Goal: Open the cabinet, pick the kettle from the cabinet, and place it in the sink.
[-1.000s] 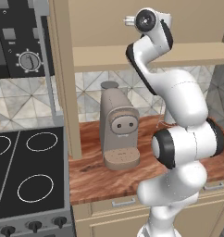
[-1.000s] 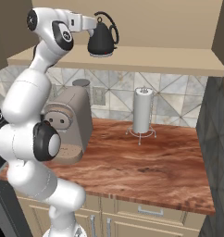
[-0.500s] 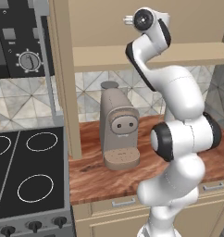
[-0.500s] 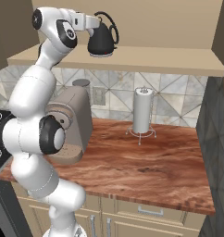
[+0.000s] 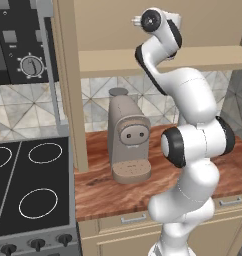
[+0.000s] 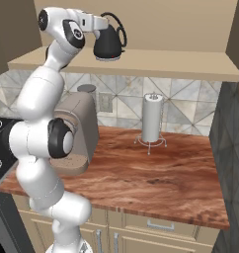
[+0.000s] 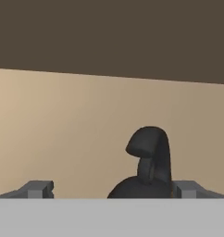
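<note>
The black kettle (image 6: pixel 110 43) stands on the tan shelf (image 6: pixel 180 63) of the open wall cabinet (image 5: pixel 68 100). My gripper (image 6: pixel 99 33) reaches in from the left at the kettle's upper body. In the hand view the gripper (image 7: pixel 114 190) is open, with its fingertips (image 7: pixel 40 190) far apart. The kettle (image 7: pixel 148 171) rises between them, its looped handle up, close to the right fingertip. The cabinet's back wall lies behind it. The sink is out of view.
A taupe coffee machine (image 5: pixel 127 142) stands on the reddish wood counter (image 6: pixel 156 173) under the shelf. A paper towel holder (image 6: pixel 152 118) stands by the tiled wall. The black stovetop (image 5: pixel 28 185) is to the left. Beige drawers (image 6: pixel 156 227) run below.
The hand has edged a little closer to the kettle and the arm's elbow has shifted slightly. The kettle stays where it was on the shelf.
</note>
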